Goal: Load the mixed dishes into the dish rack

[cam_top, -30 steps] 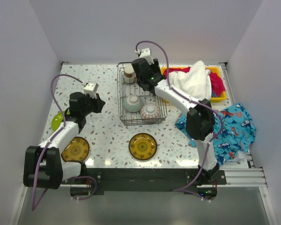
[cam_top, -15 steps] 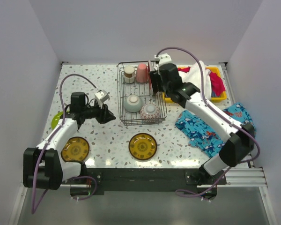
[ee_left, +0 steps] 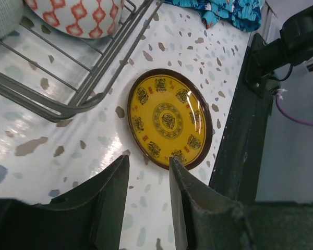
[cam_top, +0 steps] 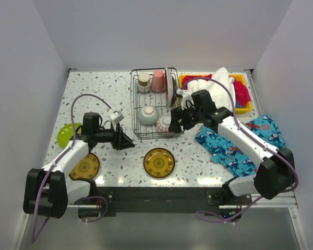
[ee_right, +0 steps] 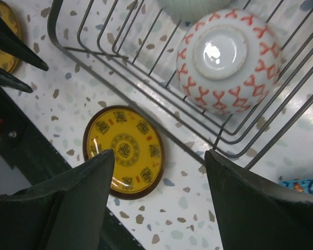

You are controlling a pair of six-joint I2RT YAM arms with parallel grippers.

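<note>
Rack (cam_top: 142,127): upper middle.
Yellow plate (cam_top: 159,162): bottom centre.
My left gripper (ee_left: 148,161): jaws apart.
My right gripper (ee_right: 159,156): jaws apart.

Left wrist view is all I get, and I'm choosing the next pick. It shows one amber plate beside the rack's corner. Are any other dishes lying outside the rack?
Observer: Yes. A second amber plate lies near the front left corner of the table, outside the dish rack.
Operator: Anything else loose?
Observer: A lime-green plate sits by the table's left edge.
Operator: Where's the other arm?
Observer: The right pincer hangs open by the rack's near right corner, holding nothing.
</note>
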